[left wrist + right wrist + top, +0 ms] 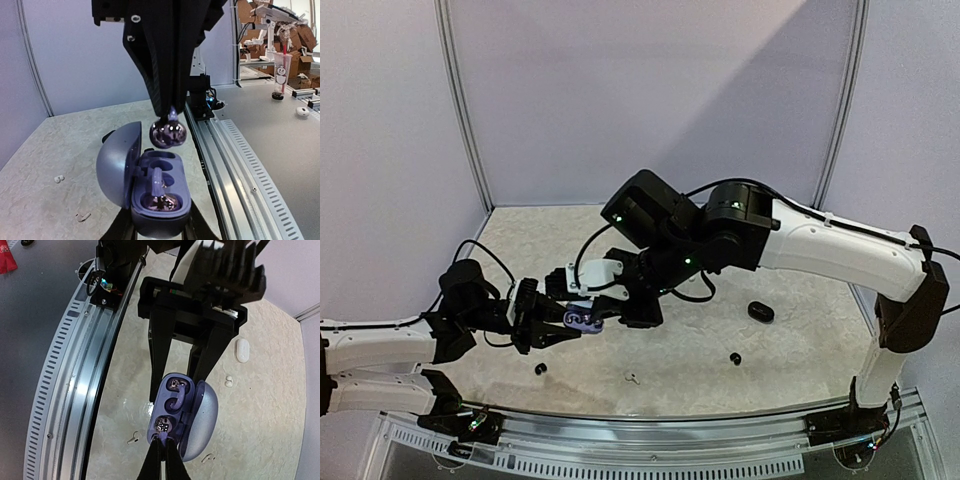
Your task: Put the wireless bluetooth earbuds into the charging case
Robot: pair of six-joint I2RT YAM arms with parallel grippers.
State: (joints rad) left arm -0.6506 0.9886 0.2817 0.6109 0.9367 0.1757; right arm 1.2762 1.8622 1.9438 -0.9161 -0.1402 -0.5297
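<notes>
Case (160, 217) in left pincer (160, 233); right pincer (169, 111) pinches earbud (167, 134) above.

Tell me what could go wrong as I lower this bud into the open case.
1. The right claw pinches the shiny round bud by its tips only; it could slip or twist and miss the empty well.
2. The left claw grips the case just at its base, so a downward push may tilt it and jolt the seated bud.
3. The open lid stands close; the claw might catch it.
</notes>
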